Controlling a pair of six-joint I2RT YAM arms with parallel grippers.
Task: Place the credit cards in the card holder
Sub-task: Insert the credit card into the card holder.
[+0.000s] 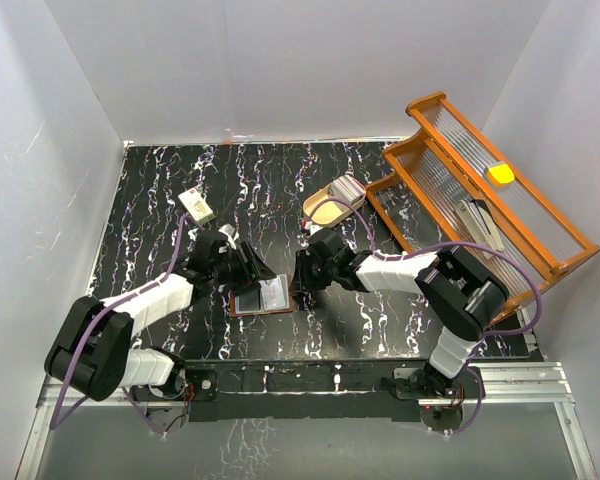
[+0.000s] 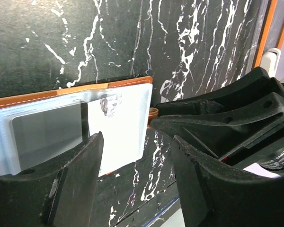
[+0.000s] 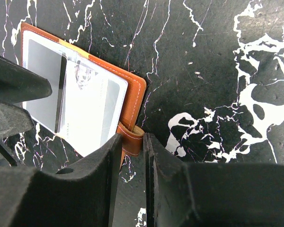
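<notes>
**Card holder lies open between the two hands; card stack sits in the tray**

White walls (image 1: 80, 150) close in the left, back and right sides of the workspace. The table (image 1: 150, 190) is black, marbled with white veins, and a metal rail (image 1: 510, 380) runs along its near edge.

Far left on the table, a small cream block (image 1: 196, 205) lies well apart from the rest. Next comes the left hand (image 1: 250, 266), its fingers spread wide and holding nothing. In the wrist view they straddle the right edge of the card holder (image 1: 263, 297).

The card holder lies flat and open just left of centre, with its brown leather edge framing clear pockets. A grey card (image 2: 47, 137) shows inside the left one.

The right hand (image 3: 134, 139) is just beside the holder's right edge. Its fingers are drawn almost together, with only a thin slit between them. The holder's strap (image 3: 131, 136) sits right at their tips, but I cannot tell whether they pinch it.

Further back and right, the credit cards (image 1: 348, 187) are stacked in a beige oval tray (image 1: 325, 211). An orange wooden rack (image 1: 460, 150) with ribbed panels lies tilted against the right wall, with a small yellow object (image 1: 500, 173) on it
</notes>
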